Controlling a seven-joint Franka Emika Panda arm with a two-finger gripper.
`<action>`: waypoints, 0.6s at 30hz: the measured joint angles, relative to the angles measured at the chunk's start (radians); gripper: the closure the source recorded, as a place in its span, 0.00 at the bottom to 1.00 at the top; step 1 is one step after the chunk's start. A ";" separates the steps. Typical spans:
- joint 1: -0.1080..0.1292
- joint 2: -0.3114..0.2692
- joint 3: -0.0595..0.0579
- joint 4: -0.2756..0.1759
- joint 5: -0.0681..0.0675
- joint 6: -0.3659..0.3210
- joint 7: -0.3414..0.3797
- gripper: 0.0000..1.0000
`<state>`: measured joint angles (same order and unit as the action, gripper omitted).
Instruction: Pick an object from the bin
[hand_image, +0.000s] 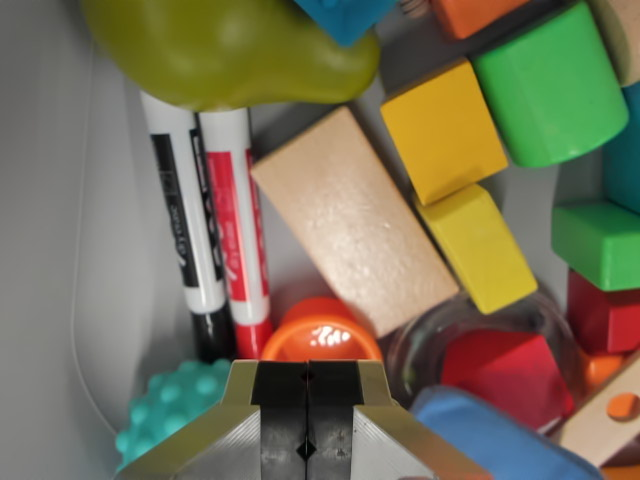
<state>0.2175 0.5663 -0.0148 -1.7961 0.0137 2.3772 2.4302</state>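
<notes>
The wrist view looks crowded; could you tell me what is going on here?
A robot gripper hangs over a bin packed with toys, its jaws closed together with nothing between them. Right below it sits an orange cup, beside two markers, a plain wooden block and yellow blocks. Nothing has been picked yet.

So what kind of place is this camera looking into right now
Most likely the inside of a grey bin packed with toys and odds and ends. Coloured wooden blocks such as the yellow block, two dry-erase markers and a bumpy teal ball lie jumbled together under the gripper.
</notes>
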 joint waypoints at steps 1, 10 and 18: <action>0.000 -0.004 0.000 0.000 0.000 -0.004 0.000 1.00; 0.000 -0.070 -0.001 0.002 0.000 -0.075 0.000 1.00; 0.000 -0.121 -0.001 0.018 -0.001 -0.144 0.001 1.00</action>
<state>0.2175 0.4450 -0.0160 -1.7783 0.0131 2.2330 2.4310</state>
